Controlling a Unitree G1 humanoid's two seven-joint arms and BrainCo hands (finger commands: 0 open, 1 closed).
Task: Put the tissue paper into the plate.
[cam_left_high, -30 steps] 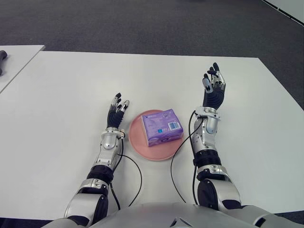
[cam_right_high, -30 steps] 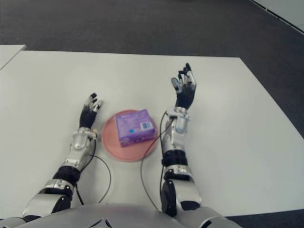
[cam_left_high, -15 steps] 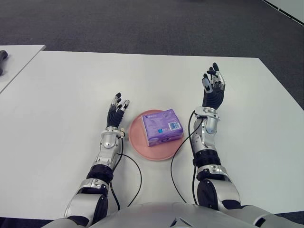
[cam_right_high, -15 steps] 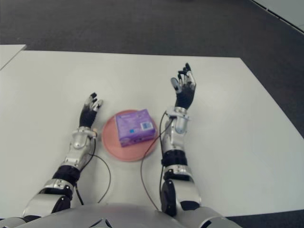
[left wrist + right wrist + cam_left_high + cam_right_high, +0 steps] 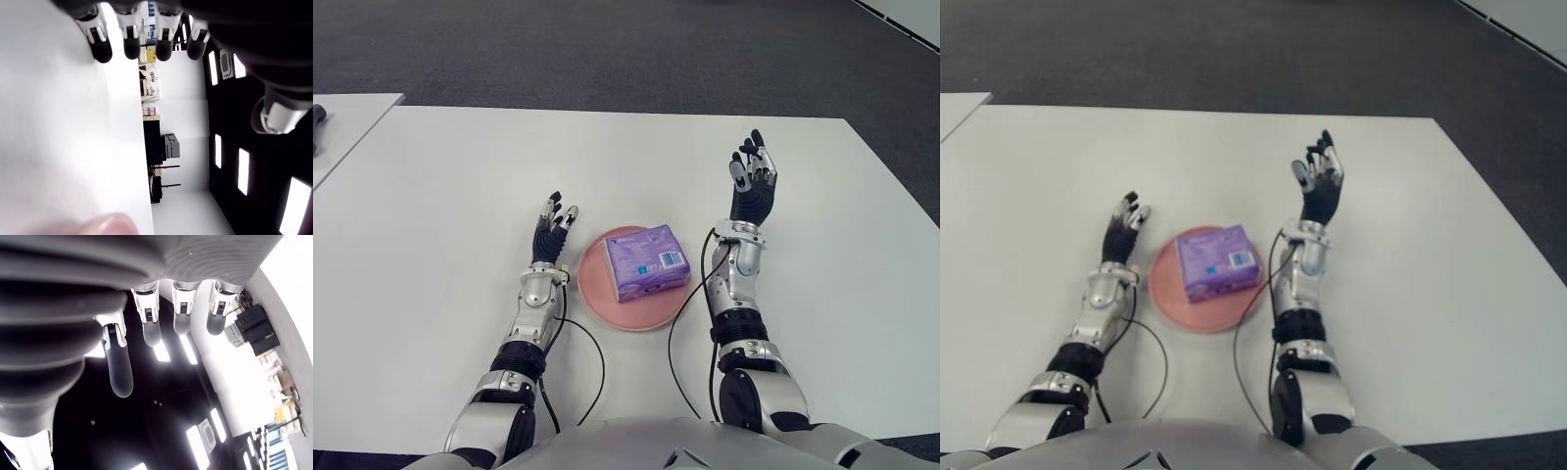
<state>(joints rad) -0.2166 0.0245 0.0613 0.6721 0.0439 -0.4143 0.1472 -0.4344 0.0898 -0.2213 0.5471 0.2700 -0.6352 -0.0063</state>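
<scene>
Tissue paper (image 5: 647, 260) sitting flat in the pink plate (image 5: 597, 291) on the worktop (image 5: 440, 196), job likely done. Left hand (image 5: 552, 228) and right hand (image 5: 753, 186) both spread, empty, clear of it.

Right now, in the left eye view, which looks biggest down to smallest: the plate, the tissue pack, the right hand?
1. Plate
2. Tissue pack
3. Right hand, raised toward the camera, so possibly flattered.
</scene>
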